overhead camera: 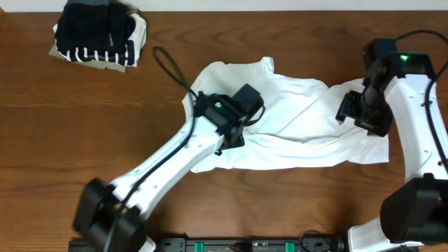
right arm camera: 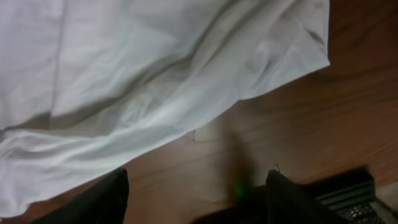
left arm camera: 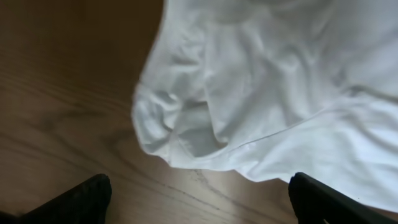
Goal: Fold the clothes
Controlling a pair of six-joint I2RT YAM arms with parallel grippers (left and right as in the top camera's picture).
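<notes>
Of the clothes, a large white T-shirt [overhead camera: 301, 122] lies crumpled across the middle of the wooden table. My left gripper [overhead camera: 246, 112] hovers over its left part. In the left wrist view the shirt [left arm camera: 280, 93] has a bunched edge, and the left gripper [left arm camera: 199, 205] is open over bare wood just short of that edge. My right gripper [overhead camera: 353, 110] hangs over the shirt's right end. In the right wrist view it [right arm camera: 196, 196] is open above the wood beside the shirt's hem [right arm camera: 124, 81], holding nothing.
A stack of folded clothes [overhead camera: 101, 35], black and striped on beige, sits at the back left corner. A black cable [overhead camera: 168, 66] loops over the table behind the left arm. The arms' base rail [overhead camera: 245, 245] runs along the front edge.
</notes>
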